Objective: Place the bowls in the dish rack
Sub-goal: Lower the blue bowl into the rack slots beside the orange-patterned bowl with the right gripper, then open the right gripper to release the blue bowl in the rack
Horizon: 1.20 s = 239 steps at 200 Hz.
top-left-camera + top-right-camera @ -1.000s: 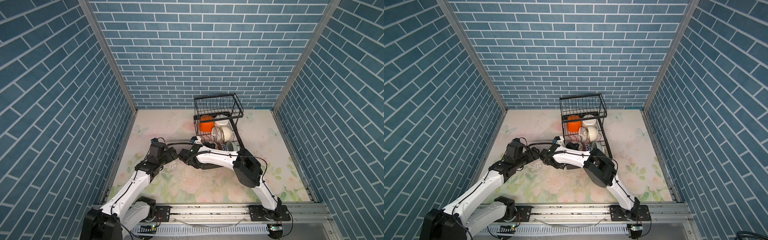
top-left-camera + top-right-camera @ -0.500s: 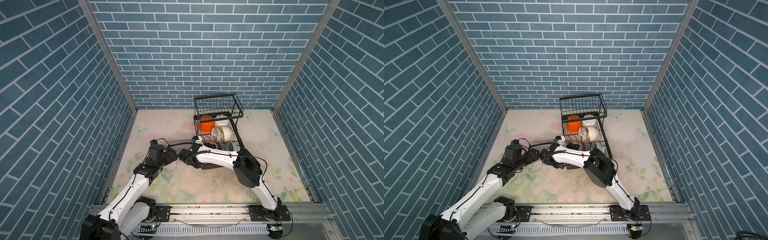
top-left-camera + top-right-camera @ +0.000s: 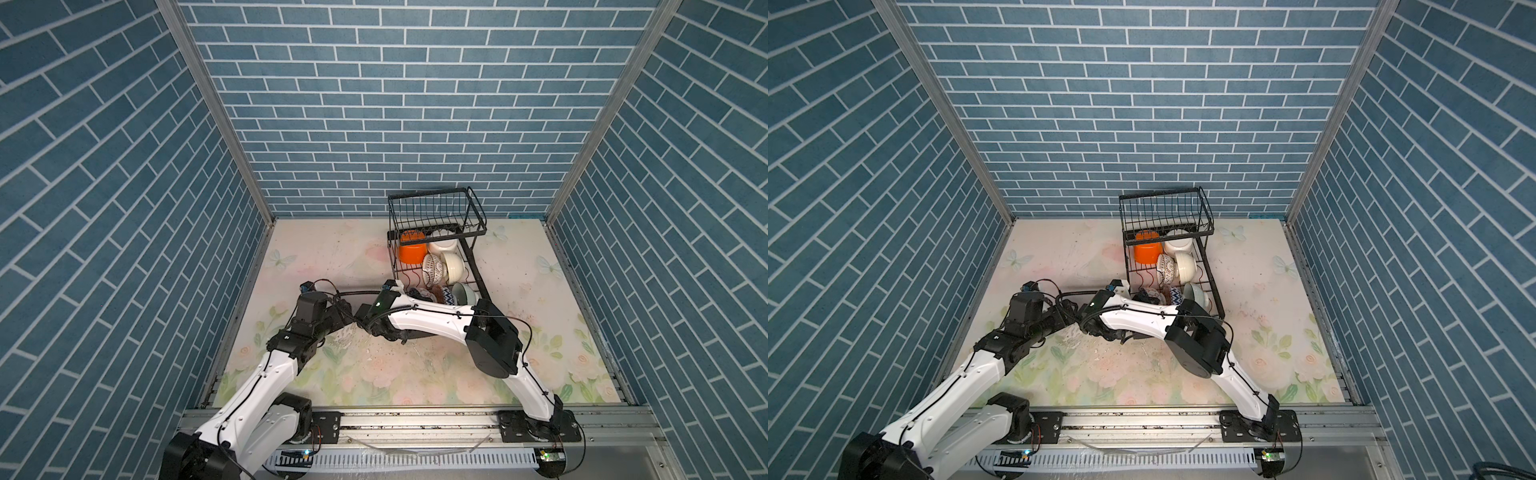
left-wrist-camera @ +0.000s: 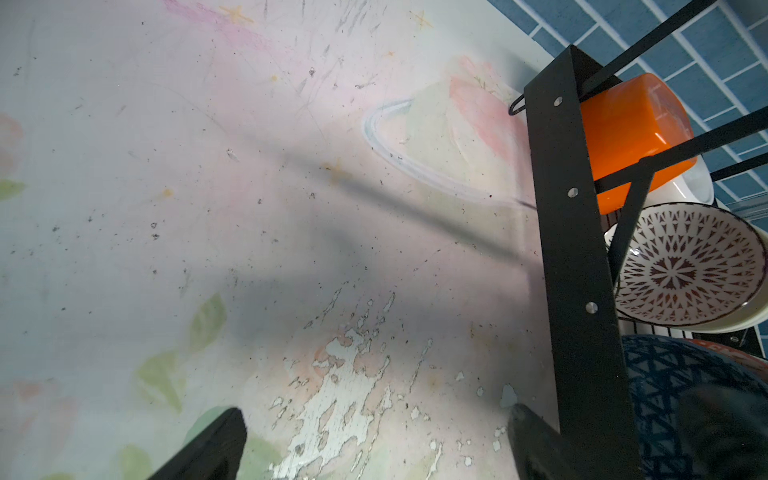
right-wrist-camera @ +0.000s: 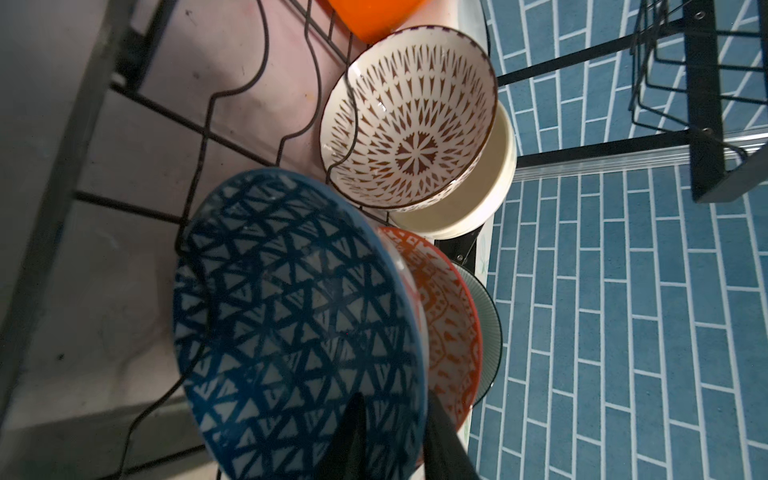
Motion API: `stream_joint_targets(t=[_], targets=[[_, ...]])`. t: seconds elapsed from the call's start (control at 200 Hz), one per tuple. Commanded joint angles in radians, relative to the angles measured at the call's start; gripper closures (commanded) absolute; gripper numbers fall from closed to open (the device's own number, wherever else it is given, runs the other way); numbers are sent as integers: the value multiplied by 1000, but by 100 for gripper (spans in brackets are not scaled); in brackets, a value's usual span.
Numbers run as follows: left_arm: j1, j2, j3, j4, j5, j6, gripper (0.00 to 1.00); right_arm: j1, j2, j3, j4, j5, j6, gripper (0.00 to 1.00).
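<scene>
The black wire dish rack (image 3: 436, 208) (image 3: 1165, 208) stands at the back, right of centre. It holds several bowls: an orange one (image 3: 412, 252), a white one (image 3: 442, 248), a brown-patterned one (image 5: 407, 137), a cream one (image 5: 478, 208) and a red-patterned one (image 5: 449, 324). A blue-patterned bowl (image 5: 291, 311) stands on edge among the divider wires. My right gripper (image 5: 395, 428) straddles its rim, one finger inside and one outside, with the jaws slightly apart. My left gripper (image 4: 376, 419) (image 3: 348, 328) is open and empty, low over the mat beside the rack's black frame bar (image 4: 573, 249).
A floral mat with a worn white patch (image 4: 332, 395) covers the table. Blue brick walls close in three sides. My two forearms nearly meet in the middle (image 3: 361, 320). The raised basket (image 3: 1163, 216) overhangs the rack's far end.
The right jaws have loosened around the blue bowl's rim. My left arm has barely moved, its gripper still open.
</scene>
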Motion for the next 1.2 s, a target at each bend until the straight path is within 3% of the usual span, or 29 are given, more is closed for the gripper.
stream_joint_targets(t=[0.0, 0.615, 1.19], targets=[[7, -18, -13, 10, 4, 4, 0, 18, 45, 34, -37, -81, 34, 70], [8, -44, -23, -3, 3, 6, 0, 19, 33, 66, -10, -74, -10, 44], [7, -47, -14, -21, -5, 9, 0, 18, -57, 65, 83, -97, -99, 35]])
